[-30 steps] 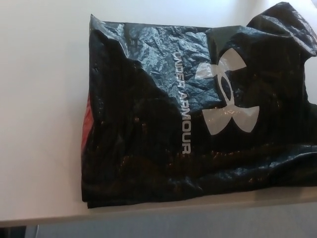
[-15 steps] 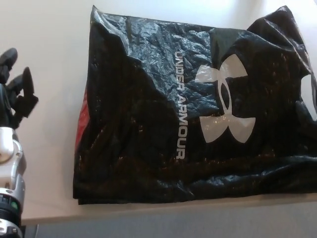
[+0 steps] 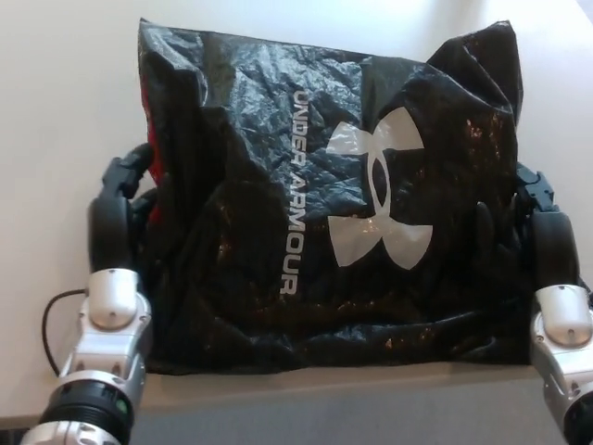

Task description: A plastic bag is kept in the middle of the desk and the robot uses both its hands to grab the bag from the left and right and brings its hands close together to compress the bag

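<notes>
- Bag (image 3: 315,204) of shiny black plastic lies flat on the white desk (image 3: 65,111), taking up most of the middle of it.
- The bag is full of wrinkles, and it has a white logo and the words UNDER ARMOUR printed on it.
- A strip of red (image 3: 154,185) peeks out at the bag's left edge.
- The bottom edge of the bag sits right at the front edge of the desk.
- The left hand (image 3: 120,209) is pressed against the left side of the bag, next to the red strip, with its black fingers curled onto the plastic.
- The silver wrist (image 3: 111,315) of the left arm comes up from below the bag's bottom left corner, and a thin black cable loops beside it.
- The right hand (image 3: 547,232) touches the right side of the bag, with its black fingers against the plastic.
- The right arm's silver wrist (image 3: 563,320) shows below the bag's bottom right corner.
</notes>
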You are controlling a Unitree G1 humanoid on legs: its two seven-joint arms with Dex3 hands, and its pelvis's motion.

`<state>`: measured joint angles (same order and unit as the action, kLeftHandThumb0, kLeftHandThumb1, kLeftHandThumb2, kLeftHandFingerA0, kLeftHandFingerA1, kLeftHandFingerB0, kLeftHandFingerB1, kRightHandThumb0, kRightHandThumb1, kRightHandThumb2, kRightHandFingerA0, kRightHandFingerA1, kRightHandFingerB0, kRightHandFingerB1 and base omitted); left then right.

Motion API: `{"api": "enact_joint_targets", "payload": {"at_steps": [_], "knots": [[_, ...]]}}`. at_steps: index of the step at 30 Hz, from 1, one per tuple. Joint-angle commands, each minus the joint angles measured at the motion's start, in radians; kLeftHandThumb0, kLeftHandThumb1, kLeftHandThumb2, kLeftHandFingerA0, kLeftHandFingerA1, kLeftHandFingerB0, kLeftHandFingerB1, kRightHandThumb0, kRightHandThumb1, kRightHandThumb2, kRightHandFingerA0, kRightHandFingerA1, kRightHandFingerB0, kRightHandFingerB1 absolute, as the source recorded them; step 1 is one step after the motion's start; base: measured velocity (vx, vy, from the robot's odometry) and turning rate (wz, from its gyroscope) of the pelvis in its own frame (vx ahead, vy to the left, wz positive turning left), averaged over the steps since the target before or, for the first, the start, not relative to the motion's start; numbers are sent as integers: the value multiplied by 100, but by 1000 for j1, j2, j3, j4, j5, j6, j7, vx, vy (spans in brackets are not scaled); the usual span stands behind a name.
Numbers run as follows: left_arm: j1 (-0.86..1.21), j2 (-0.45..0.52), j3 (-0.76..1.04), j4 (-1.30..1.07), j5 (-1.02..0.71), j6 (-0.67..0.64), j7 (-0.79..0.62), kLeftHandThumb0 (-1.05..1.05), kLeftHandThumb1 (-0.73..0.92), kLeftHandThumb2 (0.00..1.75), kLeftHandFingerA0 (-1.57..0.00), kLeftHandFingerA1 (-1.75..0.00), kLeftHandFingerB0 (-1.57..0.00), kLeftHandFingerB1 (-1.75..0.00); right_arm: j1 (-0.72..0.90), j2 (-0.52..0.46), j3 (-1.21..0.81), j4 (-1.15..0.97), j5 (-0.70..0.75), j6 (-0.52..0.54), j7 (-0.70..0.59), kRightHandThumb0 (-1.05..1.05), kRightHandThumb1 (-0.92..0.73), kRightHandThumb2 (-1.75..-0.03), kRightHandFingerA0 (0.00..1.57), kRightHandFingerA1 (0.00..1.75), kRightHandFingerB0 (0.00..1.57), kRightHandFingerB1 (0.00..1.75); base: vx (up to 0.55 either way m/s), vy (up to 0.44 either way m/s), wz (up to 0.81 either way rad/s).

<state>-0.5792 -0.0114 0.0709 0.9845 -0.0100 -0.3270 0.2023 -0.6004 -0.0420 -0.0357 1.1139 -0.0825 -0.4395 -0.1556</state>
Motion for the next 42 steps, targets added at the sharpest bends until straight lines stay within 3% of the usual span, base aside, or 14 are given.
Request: {"api": "enact_joint_targets", "payload": {"at_steps": [1, 6, 7, 10, 11, 14, 15, 16, 17, 21, 37, 38, 41, 42], "knots": [[18, -68, -21, 21, 26, 20, 42, -67, 92, 81, -25, -43, -19, -33, 5, 68, 53, 3, -40, -6, -5, -87, -75, -110, 1, 42, 13, 35, 0, 0, 0], [26, -128, -38, 20, 27, 20, 46, -66, 92, 86, -23, -39, -18, -30, 5, 115, 82, -6, -36, -6, 2, -84, -75, -110, 1, 33, 12, 30, 0, 0, 0], [28, -156, -34, 18, 9, 21, 31, -31, 63, 119, -2, -50, 0, -48, 2, 130, 89, -7, -37, -8, 10, -82, -75, -112, 1, 34, 11, 28, 0, 0, 0], [32, -179, -41, 9, 16, 36, 34, -31, 64, 119, -2, -50, 0, -48, 3, 148, 88, -8, -23, -12, 24, -74, -70, -111, 0, 36, 7, 31, 0, 0, 0], [26, -191, -48, 8, 20, 35, 33, -64, 84, 118, -9, -49, -1, -39, -3, 154, 92, -7, -25, -14, 26, -78, -73, -110, 4, 33, 5, 28, 0, 0, 0], [29, -212, -59, -6, 25, 30, 41, -72, 88, 119, -13, -50, -1, -36, -8, 169, 95, 0, -26, -23, 34, -81, -73, -110, 5, 34, 8, 27, 0, 0, 0], [31, -213, -64, -11, 27, 24, 35, -63, 83, 116, -3, -46, -6, -34, -8, 171, 98, -1, -28, -24, 36, -81, -74, -111, 5, 33, 8, 27, 0, 0, 0], [36, -219, -69, -22, 22, 9, 13, -67, 92, 89, -4, -27, -8, -23, -7, 174, 103, -3, -32, -24, 36, -82, -74, -111, 5, 35, 8, 27, 0, 0, 0], [38, -222, -80, -29, 25, -15, -2, -64, 91, 122, 0, -26, -12, -32, -6, 178, 108, -3, -37, -30, 35, -86, -78, -115, 3, 37, 12, 28, 0, 0, 0], [30, -202, -131, -38, 77, -55, 16, -64, 92, 125, 0, -24, -8, -34, -5, 181, 126, -15, -57, -54, 11, -71, -76, -116, 0, 33, 3, 31, 0, 0, 0], [20, -197, -126, -43, 64, -49, 8, -62, 92, 124, 0, -26, -8, -35, -18, 177, 103, -9, -36, -64, 40, -72, -75, -114, 2, 39, 4, 34, 0, 0, 0], [20, -197, -125, -43, 63, -45, 8, -63, 92, 124, 0, -26, -9, -35, -18, 177, 105, -8, -40, -67, 38, -77, -92, -74, 7, 28, 9, 25, 0, 0, 0], [23, -194, -125, -47, 65, -49, 10, -63, 92, 123, 0, -26, -9, -36, -17, 178, 105, -8, -40, -67, 41, -77, -92, -75, 7, 28, 9, 25, 0, 0, 0], [25, -192, -125, -49, 65, -53, 9, -63, 92, 123, 0, -28, -9, -36, -19, 178, 106, -7, -41, -68, 41, -84, -78, -93, 8, 32, 6, 26, 0, 0, 0]]}}
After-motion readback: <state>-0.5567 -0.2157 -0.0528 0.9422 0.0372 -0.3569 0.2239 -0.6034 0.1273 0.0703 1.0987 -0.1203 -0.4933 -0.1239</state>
